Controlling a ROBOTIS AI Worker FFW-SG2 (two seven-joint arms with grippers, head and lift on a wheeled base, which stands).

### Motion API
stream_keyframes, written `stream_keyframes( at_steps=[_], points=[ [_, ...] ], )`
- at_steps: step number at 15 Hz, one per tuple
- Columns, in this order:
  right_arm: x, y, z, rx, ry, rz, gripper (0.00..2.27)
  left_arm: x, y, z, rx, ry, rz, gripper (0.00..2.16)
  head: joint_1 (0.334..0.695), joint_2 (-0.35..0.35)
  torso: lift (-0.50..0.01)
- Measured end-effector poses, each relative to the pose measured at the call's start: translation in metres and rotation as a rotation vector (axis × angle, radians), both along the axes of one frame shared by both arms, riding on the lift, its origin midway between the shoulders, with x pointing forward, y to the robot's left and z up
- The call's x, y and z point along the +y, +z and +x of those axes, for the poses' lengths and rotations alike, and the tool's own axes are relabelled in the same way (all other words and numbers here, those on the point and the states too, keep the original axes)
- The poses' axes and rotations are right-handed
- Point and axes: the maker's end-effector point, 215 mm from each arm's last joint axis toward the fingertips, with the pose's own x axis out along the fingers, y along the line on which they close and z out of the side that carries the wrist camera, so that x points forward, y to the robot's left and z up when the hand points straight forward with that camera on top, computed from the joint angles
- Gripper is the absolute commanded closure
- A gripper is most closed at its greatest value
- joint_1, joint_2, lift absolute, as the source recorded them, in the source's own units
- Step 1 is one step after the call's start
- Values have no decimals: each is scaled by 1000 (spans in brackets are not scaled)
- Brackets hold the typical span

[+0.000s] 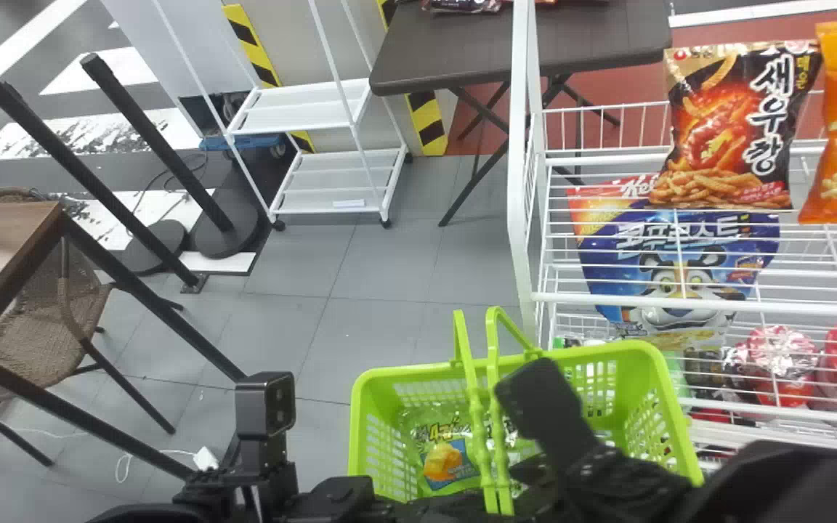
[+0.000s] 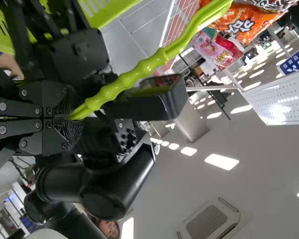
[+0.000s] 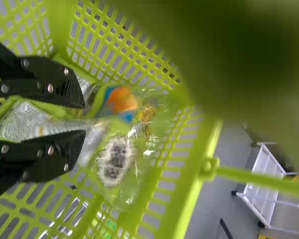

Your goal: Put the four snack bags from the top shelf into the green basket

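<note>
Head from above, left wrist toward ceiling (image 2: 189, 174), right wrist close; all share basket (image 1: 607, 354)

The right gripper (image 1: 531, 471) is at the green basket (image 3: 177, 174), its two black fingers (image 3: 50, 154) apart, with shiny wrapping (image 3: 27, 119) in the gap; whether they touch it, I cannot tell. In the basket, to the left of the gripper, lies clear packaging (image 3: 120, 162) with an orange-and-blue print. A green handle (image 3: 259, 179) joins the far rim. Beyond, on the grey floor (image 3: 212, 199), stands a white cart (image 3: 264, 172).
</note>
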Motion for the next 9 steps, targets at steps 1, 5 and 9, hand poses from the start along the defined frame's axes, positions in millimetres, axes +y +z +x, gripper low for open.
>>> stream_keyframes(
  at_steps=[1,5,9],
  points=[
    [-13,12,2,4,-26,24,29,0,0,0,-1,0,0,2148,695,350,-4],
    [-106,63,51,-84,-241,74,33,1,0,0,-1,-1,1,2148,695,350,-4],
    [-212,99,144,-258,-482,59,36,2,-1,0,4,2,0,2148,695,73,-4]
  ],
)
